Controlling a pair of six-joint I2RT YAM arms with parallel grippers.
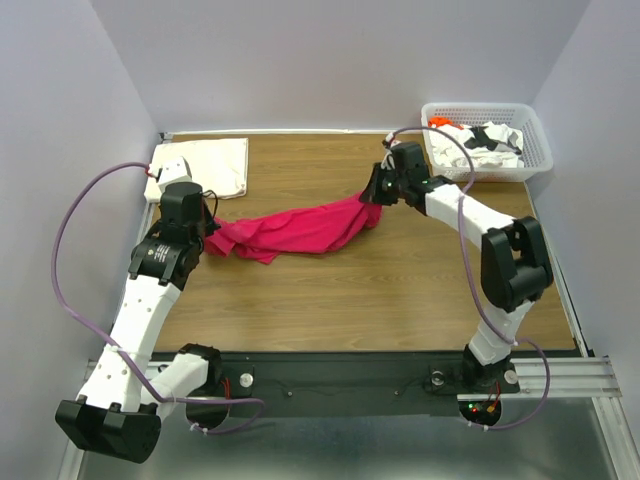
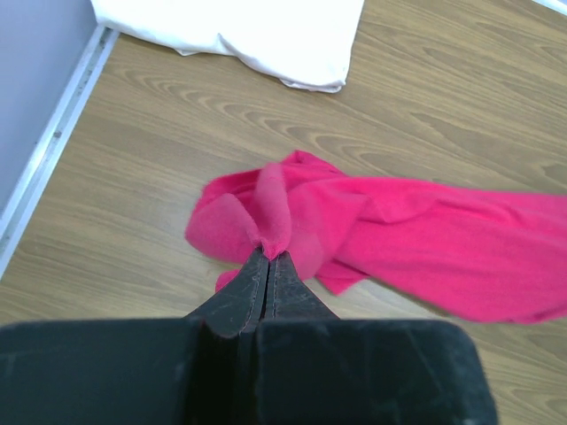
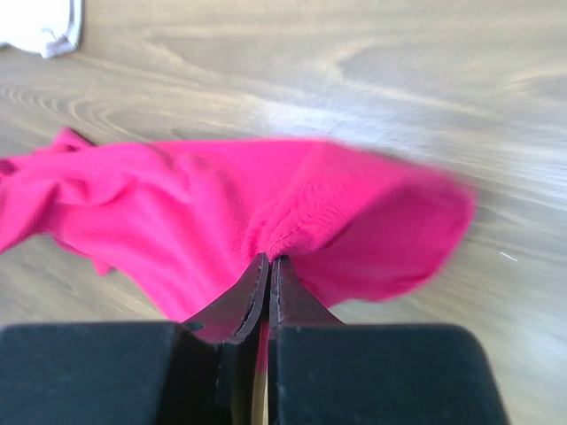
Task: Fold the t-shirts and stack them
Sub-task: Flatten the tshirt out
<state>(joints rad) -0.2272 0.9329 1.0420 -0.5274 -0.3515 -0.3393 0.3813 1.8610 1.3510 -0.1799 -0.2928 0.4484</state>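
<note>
A magenta-red t-shirt (image 1: 300, 228) hangs stretched and bunched between my two grippers over the middle of the table. My left gripper (image 1: 213, 226) is shut on its left end, a pinch of cloth (image 2: 270, 226) between the tips (image 2: 268, 257). On the right end (image 3: 292, 221) my right gripper (image 1: 377, 193) is shut too, its tips (image 3: 269, 259) pressed on a hem. A cream-white t-shirt (image 1: 205, 167) lies folded flat at the back left corner; its edge shows in the left wrist view (image 2: 257, 35). More t-shirts (image 1: 482, 140), white with black print and orange, sit crumpled in the basket.
A white plastic lattice basket (image 1: 535, 150) stands at the back right corner. Purple walls close in the table on three sides. A metal rail (image 2: 53, 142) runs along the left table edge. Bare wood (image 1: 380, 300) lies in front of the red shirt.
</note>
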